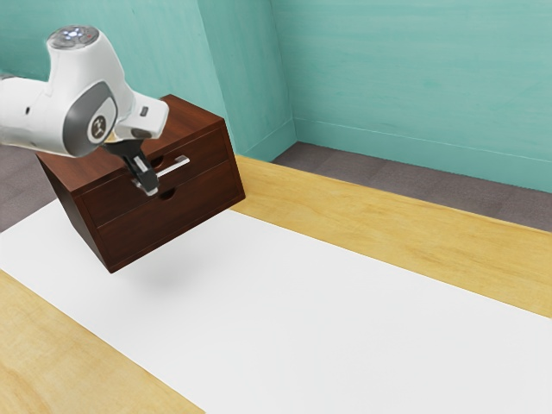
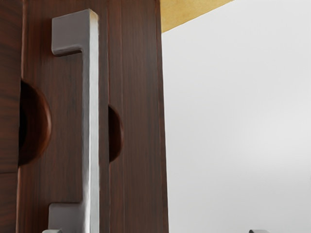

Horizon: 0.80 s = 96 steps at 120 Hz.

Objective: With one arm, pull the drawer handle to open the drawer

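- Currently, your gripper [image 1: 143, 178] is open: in the wrist view two grey fingertips [image 2: 52, 230] stand well apart at the picture's edge, and they clamp nothing.
- Note that the silver drawer handle [image 2: 90, 121] lies between the fingers, close to one fingertip and well away from the other.
- In the exterior view, the black fingers [image 1: 135, 163] point down onto the handle's end on the exterior view's left.
- Observe that the handle [image 1: 172, 164] is a straight bar on two short posts, mounted across the upper drawer front [image 1: 205, 155].
- Check the rounded recesses [image 2: 34, 124] cut into the wood on either side of the bar.
- You can tell from the exterior view that the drawer is not pulled out.
- The dark wooden cabinet [image 1: 185, 116] holds a second drawer front [image 1: 164, 222] below the first.
- The cabinet sits at the far end of a white mat [image 1: 302, 302], which lies on a light wooden table [image 1: 388, 224].
- Teal walls [image 1: 414, 60] stand behind.
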Each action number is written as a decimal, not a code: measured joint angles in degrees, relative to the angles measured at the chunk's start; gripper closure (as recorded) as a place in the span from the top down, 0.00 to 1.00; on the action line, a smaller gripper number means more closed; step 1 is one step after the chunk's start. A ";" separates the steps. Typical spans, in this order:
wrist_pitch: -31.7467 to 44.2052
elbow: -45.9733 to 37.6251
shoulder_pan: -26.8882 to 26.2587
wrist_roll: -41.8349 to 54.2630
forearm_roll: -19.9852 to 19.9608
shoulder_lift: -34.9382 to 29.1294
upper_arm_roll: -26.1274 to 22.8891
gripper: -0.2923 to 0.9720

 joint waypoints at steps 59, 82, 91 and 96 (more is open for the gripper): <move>1.03 3.90 0.30 -0.09 -2.17 4.25 -0.13 0.62; 1.22 5.28 2.87 -0.11 -3.54 6.55 -2.20 0.62; 1.36 5.39 4.09 -0.18 -3.65 7.06 -3.85 0.68; 1.42 5.36 4.84 -0.21 -3.69 7.16 -4.73 0.69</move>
